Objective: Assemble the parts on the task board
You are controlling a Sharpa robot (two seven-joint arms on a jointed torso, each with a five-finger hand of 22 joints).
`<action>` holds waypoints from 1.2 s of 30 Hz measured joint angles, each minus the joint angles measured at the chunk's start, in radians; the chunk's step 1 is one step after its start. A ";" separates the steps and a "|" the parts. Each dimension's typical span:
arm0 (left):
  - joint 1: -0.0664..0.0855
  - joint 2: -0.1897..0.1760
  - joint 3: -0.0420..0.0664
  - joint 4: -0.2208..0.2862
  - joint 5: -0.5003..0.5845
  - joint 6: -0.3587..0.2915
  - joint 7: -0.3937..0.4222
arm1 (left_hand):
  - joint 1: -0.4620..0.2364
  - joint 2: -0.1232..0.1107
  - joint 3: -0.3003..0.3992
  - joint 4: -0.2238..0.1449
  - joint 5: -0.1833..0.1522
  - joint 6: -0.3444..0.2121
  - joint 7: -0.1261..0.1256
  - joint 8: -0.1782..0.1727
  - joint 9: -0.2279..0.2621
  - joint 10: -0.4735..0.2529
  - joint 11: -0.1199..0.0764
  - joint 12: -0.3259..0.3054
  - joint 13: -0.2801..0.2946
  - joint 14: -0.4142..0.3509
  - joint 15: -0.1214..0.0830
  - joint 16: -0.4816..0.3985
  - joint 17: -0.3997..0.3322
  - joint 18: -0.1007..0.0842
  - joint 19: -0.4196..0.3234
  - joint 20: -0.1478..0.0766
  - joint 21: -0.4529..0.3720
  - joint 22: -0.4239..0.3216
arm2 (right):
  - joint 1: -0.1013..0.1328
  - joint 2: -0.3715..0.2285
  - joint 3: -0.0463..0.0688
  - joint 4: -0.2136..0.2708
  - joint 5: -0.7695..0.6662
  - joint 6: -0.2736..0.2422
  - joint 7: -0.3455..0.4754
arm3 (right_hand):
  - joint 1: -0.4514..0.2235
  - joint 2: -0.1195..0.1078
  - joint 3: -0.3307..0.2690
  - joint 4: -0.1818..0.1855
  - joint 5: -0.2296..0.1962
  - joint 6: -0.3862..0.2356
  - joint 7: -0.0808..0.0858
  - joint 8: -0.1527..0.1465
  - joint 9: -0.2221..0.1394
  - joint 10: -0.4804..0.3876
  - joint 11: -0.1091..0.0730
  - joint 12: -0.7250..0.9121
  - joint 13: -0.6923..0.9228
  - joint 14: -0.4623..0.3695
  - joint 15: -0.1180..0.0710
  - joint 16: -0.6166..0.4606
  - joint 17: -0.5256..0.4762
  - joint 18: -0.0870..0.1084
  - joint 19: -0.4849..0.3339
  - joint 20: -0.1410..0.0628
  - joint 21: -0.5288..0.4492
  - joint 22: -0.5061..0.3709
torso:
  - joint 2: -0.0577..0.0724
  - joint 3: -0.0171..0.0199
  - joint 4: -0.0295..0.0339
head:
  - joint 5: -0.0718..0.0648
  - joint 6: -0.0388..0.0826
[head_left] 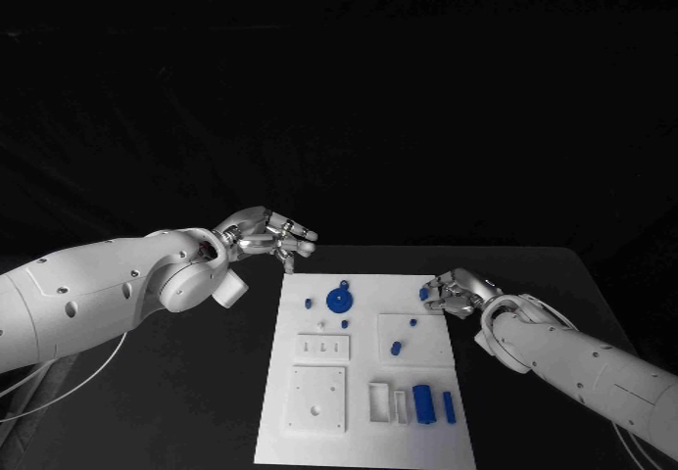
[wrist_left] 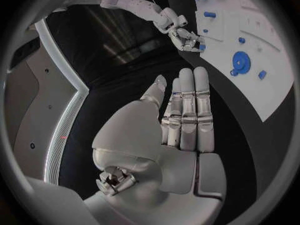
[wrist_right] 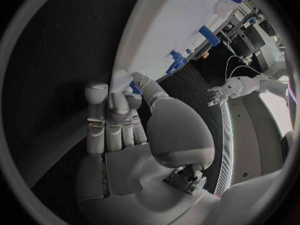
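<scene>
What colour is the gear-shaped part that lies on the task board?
Blue. The gear-shaped part lies on the white task board; the head view shows it best.

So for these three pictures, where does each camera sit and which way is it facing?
Head view: on the robot's head, looking down at the task board; both arms, left hand and right hand show.
Left wrist view: behind the left hand, its fingers straight, facing across the table to the board.
Right wrist view: behind the right hand, whose fingertips are at a small blue part at the board's edge.
Shared: the blue gear.
</scene>
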 measured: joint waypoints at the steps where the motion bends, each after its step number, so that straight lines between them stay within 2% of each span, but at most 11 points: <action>1: 0.000 0.000 0.000 0.000 0.000 0.000 0.000 | 0.000 0.000 0.000 0.000 0.000 0.000 0.000 0.000 0.000 0.000 0.000 0.000 0.000 0.000 0.000 0.000 0.000 0.000 0.000 0.000 0.000 0.000 | 0.000 0.002 0.000 -0.001 0.000 -0.004 -0.001 | -0.004 0.004 0.000 0.000 0.000 0.000 0.000 0.000 0.000 0.000 0.000 0.000 0.000 0.000 0.000 0.000 0.001 0.000 0.002 0.002 -0.001 0.000 | 0.000 -0.0002 0.0008 | 0.000 0.001; 5: 0.000 0.000 0.000 0.000 -0.001 0.000 -0.002 | 0.000 0.000 0.000 0.000 0.000 0.000 0.000 0.000 0.000 0.000 0.000 0.000 0.000 0.000 0.000 -0.005 0.003 0.000 0.000 0.000 -0.006 0.003 | 0.001 0.008 0.000 -0.004 -0.001 -0.013 -0.006 | -0.005 0.005 0.000 0.000 -0.007 0.000 0.000 0.000 0.000 0.000 0.000 0.000 0.000 0.003 0.003 0.000 0.001 0.000 0.004 0.004 -0.001 0.000 | 0.001 -0.0011 0.0032 | -0.003 0.003; 10: 0.000 0.000 0.000 0.002 -0.001 0.001 -0.004 | 0.000 0.000 0.000 0.000 0.000 0.000 0.000 0.000 0.000 0.000 0.000 0.000 0.000 0.000 0.000 -0.005 0.003 0.000 0.000 0.000 -0.006 0.003 | 0.003 0.013 0.000 -0.008 -0.002 -0.019 -0.011 | -0.009 0.009 0.008 0.000 -0.007 0.017 -0.002 -0.001 0.000 0.000 0.000 0.008 0.002 0.004 0.003 0.000 0.003 0.000 0.004 0.004 -0.001 0.000 | 0.002 -0.0007 0.0029 | -0.003 0.001; 16: 0.000 0.000 0.000 0.003 -0.001 0.001 -0.006 | 0.000 0.000 0.000 0.000 0.000 0.000 0.000 0.000 0.000 -0.004 0.004 0.000 0.000 0.004 0.004 -0.005 0.004 0.000 0.000 0.000 -0.006 0.004 | 0.004 0.018 0.000 -0.008 -0.003 -0.018 -0.013 | -0.005 0.013 0.032 -0.002 -0.038 0.060 -0.009 -0.001 0.001 0.002 0.002 0.013 0.005 0.004 0.003 0.000 0.006 0.000 0.004 0.003 -0.001 0.000 | 0.001 0.0004 0.0000 | 0.000 0.001; 19: 0.000 0.000 0.000 0.003 -0.002 0.001 -0.007 | 0.000 0.000 0.000 0.000 0.000 -0.004 0.004 0.000 0.000 -0.004 0.004 0.000 0.000 0.004 0.004 -0.005 0.005 0.000 0.000 0.000 -0.006 0.005 | 0.004 0.020 0.000 -0.009 -0.004 -0.017 -0.013 | -0.005 0.013 0.037 0.000 -0.038 0.080 -0.011 -0.001 0.001 0.006 0.005 0.013 0.006 0.004 0.003 0.000 0.007 0.000 0.004 0.004 -0.001 0.000 | 0.001 0.0008 -0.0011 | 0.001 0.001; 25: 0.000 0.001 0.000 0.003 -0.002 0.002 -0.010 | 0.000 0.000 0.000 0.000 0.000 -0.004 0.004 0.000 0.000 -0.004 0.004 0.000 0.000 0.004 0.004 -0.005 0.005 0.000 0.000 0.000 -0.006 0.005 | 0.004 0.021 0.000 -0.009 -0.006 -0.017 -0.014 | -0.009 0.017 0.051 -0.001 -0.064 0.120 -0.018 -0.001 0.003 0.006 0.006 0.013 0.006 0.004 0.003 0.004 0.009 0.000 0.004 0.004 0.002 0.000 | 0.001 0.0010 -0.0006 | -0.001 0.000; 26: 0.000 0.001 0.000 0.003 -0.002 0.002 -0.010 | 0.000 0.000 0.000 0.000 0.000 -0.004 0.004 0.000 0.000 -0.004 0.004 0.000 0.000 0.004 0.004 -0.005 0.005 0.000 0.000 0.000 -0.006 0.005 | 0.004 0.021 0.000 -0.009 -0.006 -0.017 -0.014 | -0.010 0.017 0.051 -0.001 -0.066 0.140 -0.014 -0.003 0.003 0.005 0.005 0.013 0.005 0.004 0.004 0.004 0.009 0.000 0.004 0.003 0.002 0.000 | 0.000 0.0010 -0.0005 | -0.001 0.000; 31: 0.000 0.001 0.000 0.003 -0.002 0.003 -0.012 | 0.000 0.000 0.000 0.000 0.000 -0.004 0.004 0.000 0.000 -0.004 0.004 0.000 0.000 0.004 0.004 -0.005 0.005 0.000 0.000 0.000 -0.006 0.005 | 0.004 0.021 0.000 -0.009 -0.006 -0.017 -0.014 | -0.010 0.024 0.051 -0.002 -0.077 0.171 -0.024 -0.007 0.004 0.005 0.005 0.013 0.005 0.004 0.003 0.004 0.011 0.000 0.004 0.003 0.006 0.000 | 0.001 0.0010 0.0001 | 0.002 0.001; 36: 0.000 0.001 0.000 0.003 -0.002 0.005 -0.014 | 0.000 0.000 0.000 0.000 0.000 -0.004 0.004 0.000 0.000 -0.004 0.004 0.000 0.000 0.004 0.004 -0.005 0.005 0.000 0.000 0.000 -0.006 0.005 | 0.004 0.021 0.000 -0.010 -0.006 -0.017 -0.014 | -0.013 0.029 0.051 -0.002 -0.085 0.180 -0.030 -0.006 0.008 0.005 0.005 0.013 0.005 0.004 0.003 0.004 0.012 0.000 0.004 0.003 0.006 0.000 | 0.001 0.0008 0.0000 | 0.002 0.002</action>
